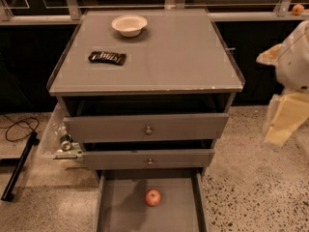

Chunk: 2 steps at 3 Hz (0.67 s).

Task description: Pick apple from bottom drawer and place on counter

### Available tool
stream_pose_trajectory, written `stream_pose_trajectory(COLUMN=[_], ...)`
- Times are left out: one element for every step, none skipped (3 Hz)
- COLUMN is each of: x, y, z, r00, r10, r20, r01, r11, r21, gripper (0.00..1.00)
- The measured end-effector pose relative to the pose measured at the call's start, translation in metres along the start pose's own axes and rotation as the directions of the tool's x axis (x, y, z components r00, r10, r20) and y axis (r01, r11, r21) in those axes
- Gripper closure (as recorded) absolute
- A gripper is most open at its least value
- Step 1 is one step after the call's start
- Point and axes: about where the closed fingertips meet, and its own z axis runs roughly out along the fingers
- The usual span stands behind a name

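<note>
The small red apple (153,197) lies on the grey floor of the pulled-out bottom drawer (120,211), near its middle. The counter (169,57) is the flat grey cabinet top above, with a chipped front edge. My arm hangs at the right edge of the view, beside the cabinet and over the floor. My gripper (281,120) shows as the pale piece at its lower end, well to the right of and above the apple, holding nothing that I can see.
A white bowl (129,24) and a dark snack wrapper (107,57) lie on the counter's left half. Two upper drawers (148,128) stand slightly open. A clear bin with clutter (60,141) sits left of the cabinet, with a cable (19,128). An orange fruit (298,8) sits on the far ledge.
</note>
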Motion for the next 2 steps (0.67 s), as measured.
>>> stream_pose_trajectory(x=[0.024, 0.042], y=[0.023, 0.044], z=[0.057, 0.126], r00=[1.000, 0.995], r10=[0.026, 0.046], r20=[0.018, 0.085], r01=[-0.025, -0.038], r11=[0.9989, 0.9957], r21=[-0.040, -0.085], gripper=[0.00, 0.00])
